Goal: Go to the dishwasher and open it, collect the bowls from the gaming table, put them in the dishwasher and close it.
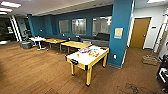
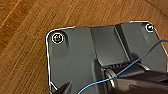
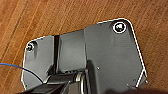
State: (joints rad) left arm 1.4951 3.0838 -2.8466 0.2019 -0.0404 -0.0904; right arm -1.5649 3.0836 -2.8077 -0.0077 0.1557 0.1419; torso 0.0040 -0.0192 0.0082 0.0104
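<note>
Although the room is wide, with a wood floor [image 1: 37, 72] and a blue pillar [image 1: 120, 32], the gaming table [image 1: 87, 58] stands near the middle of the head view, ahead of the robot and well apart from both claws. Its yellow frame and legs look heavy and stiff; it is not a thing to lift. On its white worktop, at the far end, lie some small coloured things [image 1: 91, 51], orange and red. They may be the bowls, but they are too blurred to tell. If they are bowls, I judge them light, rigid and somewhat slippery, best taken at the rim. Each wrist view looks down on bare floor [image 2: 25, 37], so both claws hang over it, far from the table. Whether either claw is open or closed, I cannot tell.
</note>
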